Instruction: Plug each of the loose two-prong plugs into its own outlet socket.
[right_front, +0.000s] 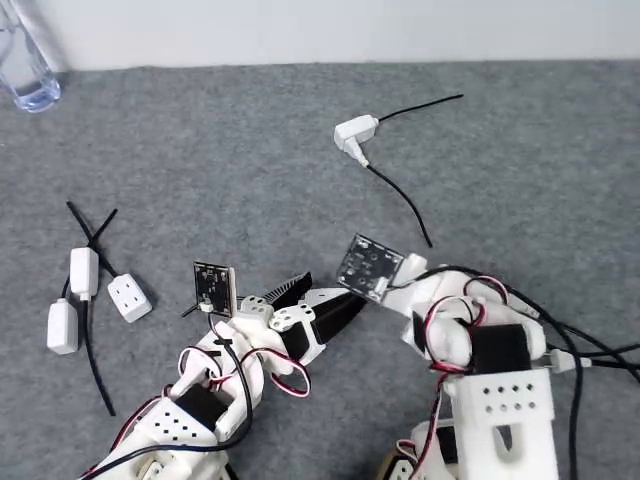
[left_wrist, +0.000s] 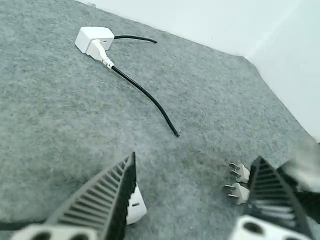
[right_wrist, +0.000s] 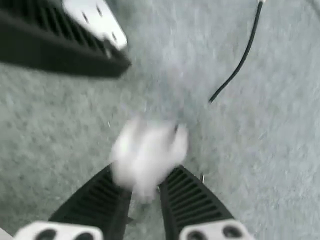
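At six o'clock over the grey mat (right_front: 200, 150), nearest the arm bases, the left gripper (left_wrist: 196, 161) hovers nearly level. Its jaws are spread wide, holding nothing, and it is aimed toward three o'clock. Just by one fingertip rest a loose plug (left_wrist: 241, 173) and a second plug (left_wrist: 236, 192), their prongs pointing across the gap toward the other jaw. A small socket (left_wrist: 134, 206) sits against the inside of that other jaw.

From five o'clock the right gripper (right_wrist: 145, 176) points down at the mat, clamped on a white piece (right_wrist: 148, 150) too blurred to call plug or socket.

The plugs look light, hard and smooth, and likely to skid on the mat. The flat sides of the body, behind the prongs, seem the best hold, since that leaves the thin pins free and unbent.

Farther out, corded pieces (right_front: 85, 272) lie clustered at nine o'clock. At twelve o'clock lies a plugged pair (right_front: 355, 133), already joined.
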